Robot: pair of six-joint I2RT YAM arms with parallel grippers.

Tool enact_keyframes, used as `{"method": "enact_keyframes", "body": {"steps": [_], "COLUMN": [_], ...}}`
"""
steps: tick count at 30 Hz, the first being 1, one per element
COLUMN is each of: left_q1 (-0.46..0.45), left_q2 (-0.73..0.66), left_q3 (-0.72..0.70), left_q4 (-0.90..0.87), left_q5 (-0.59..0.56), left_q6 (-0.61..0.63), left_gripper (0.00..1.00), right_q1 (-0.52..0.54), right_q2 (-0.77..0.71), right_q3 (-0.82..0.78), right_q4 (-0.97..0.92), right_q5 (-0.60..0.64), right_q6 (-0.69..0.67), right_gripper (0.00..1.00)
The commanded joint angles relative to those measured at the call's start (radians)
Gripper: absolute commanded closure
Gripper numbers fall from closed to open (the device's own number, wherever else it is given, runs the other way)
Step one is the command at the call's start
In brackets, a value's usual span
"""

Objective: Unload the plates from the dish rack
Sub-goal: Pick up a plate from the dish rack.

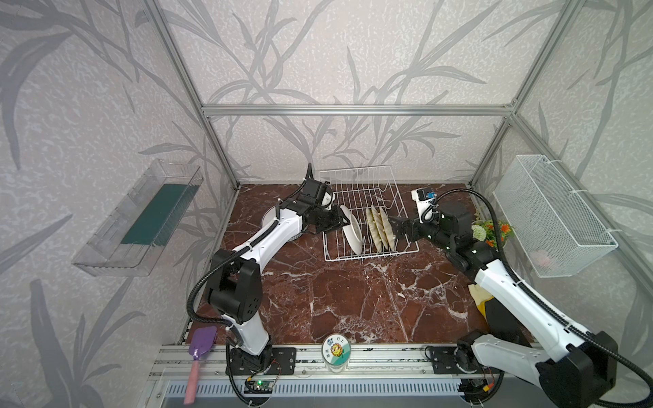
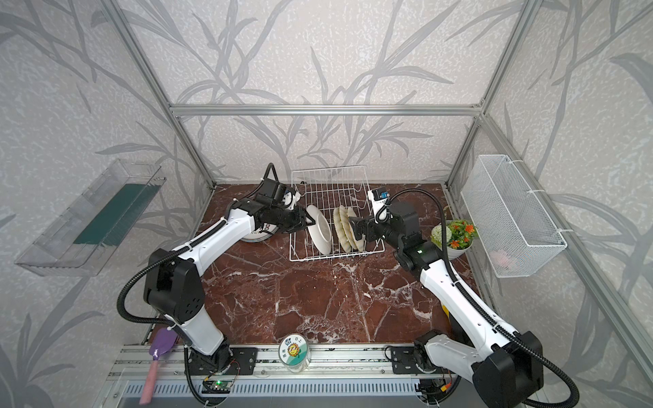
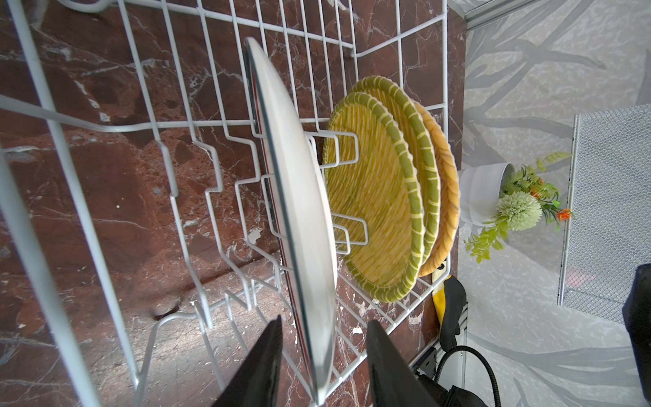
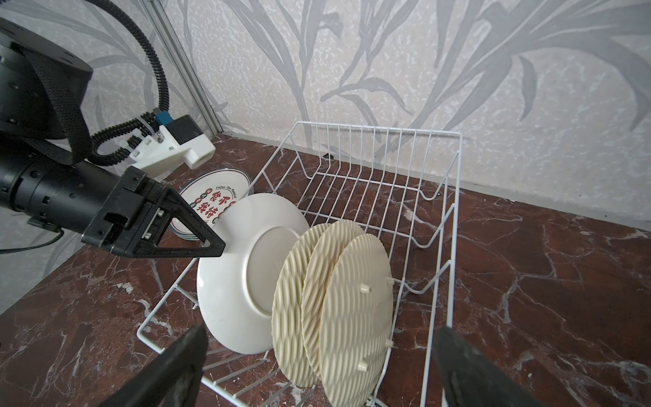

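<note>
The left pincer is spread a little. Its two black fingers stand one on each side of the rim of the white plate. In the left wrist view a thin gap shows next to each finger, so it is not pinching the plate.

The white plate stands on its edge in the dish rack, right at the tips of the left pincer. Its plain white back faces away from the left pincer, toward the right pincer.

Just past the white plate, on the side away from the left pincer, stand three woven plates. They are also on their edges in the rack, close together, each partly covering the next. Their yellow-green woven fronts face the left pincer, and their pale ribbed backs face the right pincer.

The right pincer is spread wide and has nothing in it. It points at the woven plates and sits close in front of the nearest one. I cannot tell if it touches that plate.

The part of the rack beyond both pincers, toward the back wall, is bare wire.

Behind the left pincer, by its wrist and outside the rack, a pile of plates lies flat on the brown stone table. The top one has red and black Chinese writing on it.

Behind the right pincer, beside its arm, stands a white flower pot with green and orange flowers. Farther out that way, a white mesh basket hangs on the wall.
</note>
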Motion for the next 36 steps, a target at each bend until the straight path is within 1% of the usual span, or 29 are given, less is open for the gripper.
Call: {"method": "enact_keyframes", "body": {"steps": [1, 4, 9, 12, 18, 31, 33, 36], "left_q1": [-0.005, -0.005, -0.005, -0.005, -0.005, -0.005, -0.004, -0.004], "left_q2": [0.025, 0.043, 0.052, 0.045, 0.04, 0.049, 0.053, 0.056], "left_q3": [0.029, 0.041, 0.043, 0.036, 0.024, 0.023, 0.019, 0.011], "left_q4": [0.011, 0.013, 0.027, 0.03, 0.046, 0.06, 0.071, 0.093], "left_q5": [0.007, 0.026, 0.034, 0.03, 0.035, 0.051, 0.065, 0.082], "left_q6": [-0.012, -0.018, -0.026, -0.025, -0.034, -0.047, -0.056, -0.072], "left_gripper": [0.59, 0.64, 0.66, 0.71, 0.74, 0.81, 0.82, 0.85], "right_q1": [-0.004, -0.008, -0.01, -0.01, -0.01, -0.01, -0.01, -0.01], "right_q2": [-0.019, -0.033, -0.037, -0.032, -0.011, -0.006, -0.003, -0.003], "right_q3": [-0.01, -0.021, -0.025, -0.023, -0.002, -0.005, -0.005, -0.009], "right_q4": [0.023, 0.033, 0.025, 0.013, -0.024, -0.03, -0.029, -0.023], "right_q5": [-0.003, -0.003, -0.049, -0.097, -0.15, -0.149, -0.149, -0.149], "right_q6": [-0.01, -0.016, -0.037, -0.056, -0.071, -0.069, -0.065, -0.056], "right_gripper": [0.01, 0.01, 0.01, 0.01, 0.01, 0.01, 0.01, 0.01]}}
